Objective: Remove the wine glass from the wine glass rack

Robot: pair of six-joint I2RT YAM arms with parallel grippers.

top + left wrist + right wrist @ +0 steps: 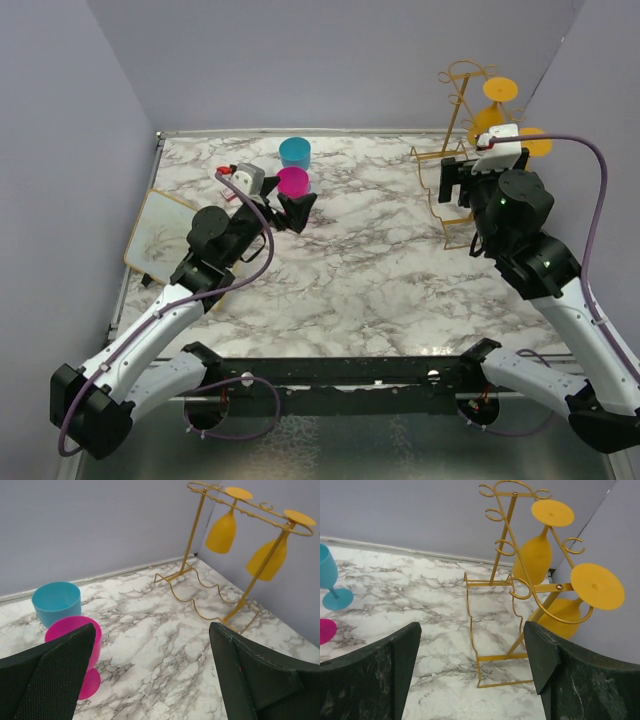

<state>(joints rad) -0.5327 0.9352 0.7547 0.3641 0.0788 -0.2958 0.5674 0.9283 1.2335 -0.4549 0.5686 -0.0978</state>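
Step in hand: I was on the approach; my right fingers point(472, 672) stood apart and empty, facing the wine glass rack point(507, 587) without touching it.
Rack: it stood at the tabletop's point(380, 260) far right corner, by the wall.
Glasses: two yellow wine glasses point(539, 550) hung upside down from its top loops, feet uppermost.
Next move, as I judged it: bring the fingers around one stem just under its foot, then slide it out along the wire slot, not straight down.
Left fingers point(150, 675): spread wide, holding nothing, near the pink cup point(80, 650) and blue cup point(56, 602).
Writing: none that I could read.
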